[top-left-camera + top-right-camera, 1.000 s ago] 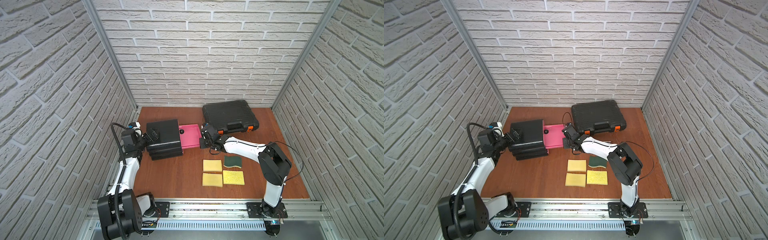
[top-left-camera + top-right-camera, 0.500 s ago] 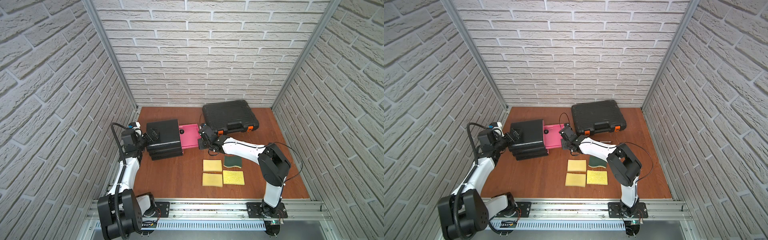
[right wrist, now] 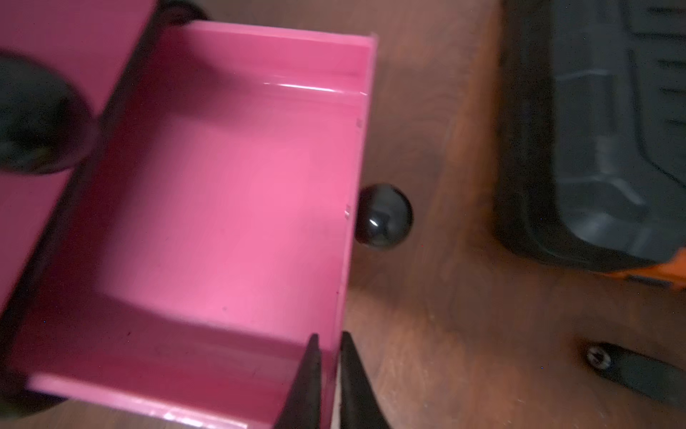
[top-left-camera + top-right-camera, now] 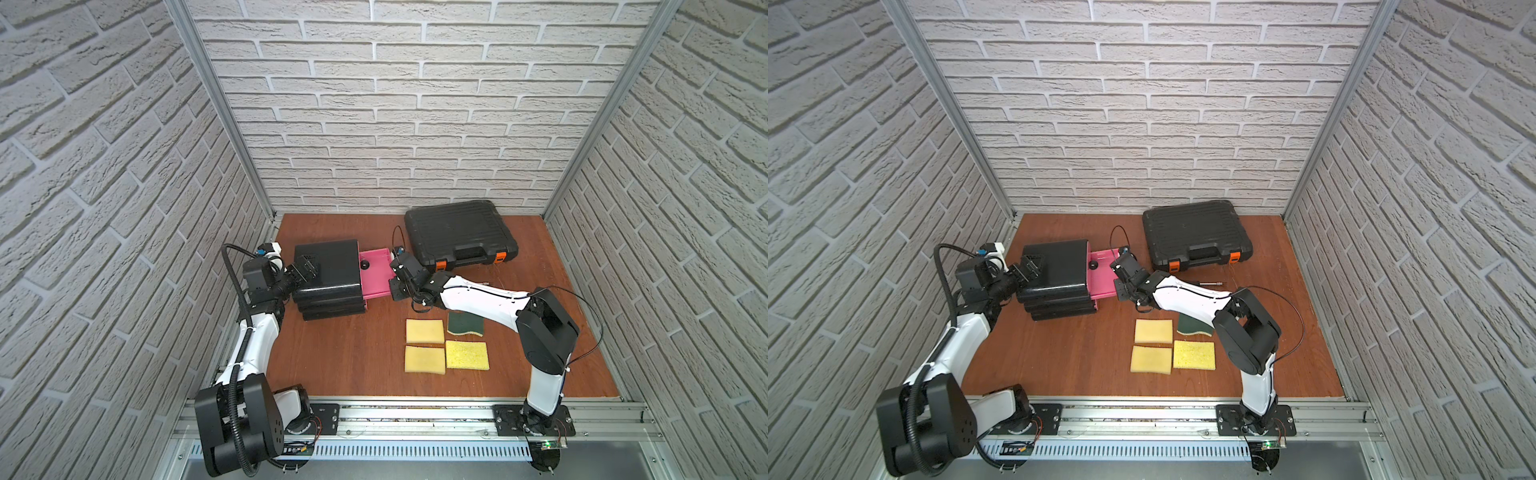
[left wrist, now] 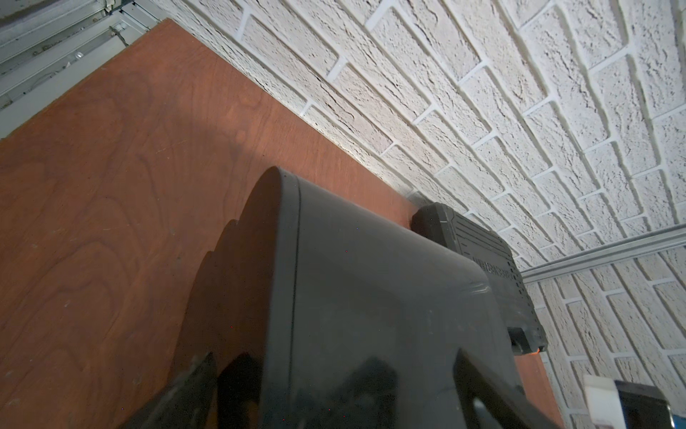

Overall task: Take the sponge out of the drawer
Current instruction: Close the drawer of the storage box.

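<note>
Right wrist view: right gripper (image 3: 330,336), jaws narrow, astride front wall of pink drawer (image 3: 222,204); whether gripping, cannot tell. Both top views: four sponges (image 4: 467,355) on table (image 4: 353,353), on near side of gripper beside its arm, close together.

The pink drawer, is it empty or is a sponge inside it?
Empty, as far as visible: the pink drawer shows only bare floor in the right wrist view.
</note>
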`<state>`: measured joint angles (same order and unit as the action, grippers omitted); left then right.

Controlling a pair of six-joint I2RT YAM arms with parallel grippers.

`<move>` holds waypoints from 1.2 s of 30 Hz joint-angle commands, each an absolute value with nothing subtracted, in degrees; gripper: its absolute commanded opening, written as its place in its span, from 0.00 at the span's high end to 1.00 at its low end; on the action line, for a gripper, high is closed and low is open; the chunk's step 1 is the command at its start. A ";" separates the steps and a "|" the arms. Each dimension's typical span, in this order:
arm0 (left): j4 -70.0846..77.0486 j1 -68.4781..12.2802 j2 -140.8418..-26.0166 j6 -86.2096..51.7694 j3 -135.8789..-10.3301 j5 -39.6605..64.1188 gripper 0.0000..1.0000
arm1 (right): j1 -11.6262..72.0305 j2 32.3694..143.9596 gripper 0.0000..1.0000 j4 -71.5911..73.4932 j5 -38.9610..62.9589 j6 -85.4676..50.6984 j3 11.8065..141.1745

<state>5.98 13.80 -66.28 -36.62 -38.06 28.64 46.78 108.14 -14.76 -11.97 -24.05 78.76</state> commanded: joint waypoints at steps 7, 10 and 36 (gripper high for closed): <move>6.86 13.17 -65.61 -36.21 -37.18 30.08 0.02 | 49.80 99.34 0.41 -11.64 -16.65 -21.52 74.86; 6.13 13.27 -64.54 -36.04 -36.73 29.29 0.02 | 49.82 96.04 0.32 -12.43 -20.94 -21.53 72.27; 7.40 13.44 -63.23 -36.29 -35.07 30.78 0.02 | 46.70 103.99 0.15 -4.88 -9.07 -18.58 70.43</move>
<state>4.67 13.80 -62.50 -36.62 -35.55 27.92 46.61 104.09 -10.66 -13.56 -20.01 68.84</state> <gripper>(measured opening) 0.982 0.856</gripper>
